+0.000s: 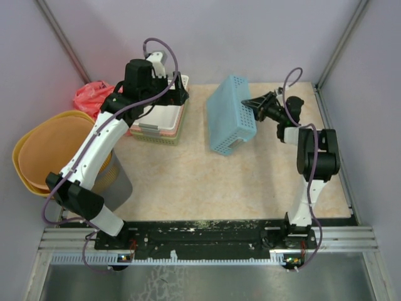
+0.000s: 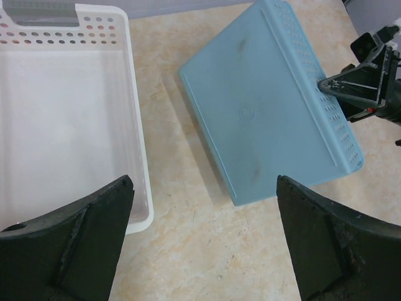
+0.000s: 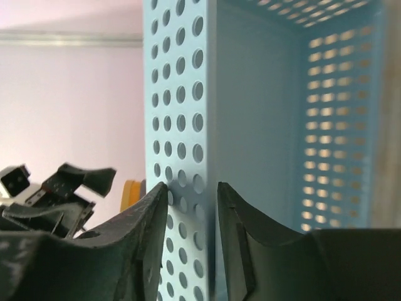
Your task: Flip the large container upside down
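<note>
Near the middle of the counter (image 1: 188, 182), my right hand (image 3: 193, 191) clamps the tilted blue container (image 1: 229, 116). My left hand (image 2: 205, 182) hangs spread.

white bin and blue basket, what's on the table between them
Nothing: only bare table lies between the white bin and the blue basket, clearest in the left wrist view.
</note>
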Available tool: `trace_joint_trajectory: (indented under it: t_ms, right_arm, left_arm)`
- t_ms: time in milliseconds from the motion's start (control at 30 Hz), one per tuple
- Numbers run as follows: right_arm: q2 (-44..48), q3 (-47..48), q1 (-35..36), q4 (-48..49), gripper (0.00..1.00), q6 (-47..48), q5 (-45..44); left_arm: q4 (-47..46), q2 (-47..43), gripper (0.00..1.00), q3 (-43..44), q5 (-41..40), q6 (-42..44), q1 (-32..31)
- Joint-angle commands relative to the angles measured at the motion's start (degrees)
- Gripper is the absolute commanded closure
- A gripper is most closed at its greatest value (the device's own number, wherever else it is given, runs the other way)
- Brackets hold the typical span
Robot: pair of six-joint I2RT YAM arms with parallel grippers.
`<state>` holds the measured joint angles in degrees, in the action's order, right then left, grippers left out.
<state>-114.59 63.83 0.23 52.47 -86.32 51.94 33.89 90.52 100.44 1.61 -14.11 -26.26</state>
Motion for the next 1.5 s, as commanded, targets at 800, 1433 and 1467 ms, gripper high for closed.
trace_joint_trajectory:
  t_ms: [800,1433,1467]
  right_arm:
    - [22.4,18.6,15.0,-72.2,0.45,59.7,-46.4]
    - [-8.8,46.2,15.2,-93.9,0.67,67.8,-68.8]
    - [-9.6,47.8,13.4,-94.0,0.67,67.4,-68.7]
  left_arm:
    - [-0.1,0.5,0.01,0.2,1.3,0.3,0.3]
    - [-0.3,-1.7,0.01,-1.4,2.1,-0.1,0.4]
    - [-0.5,-1.9,0.01,-1.7,2.2,-0.2,0.4]
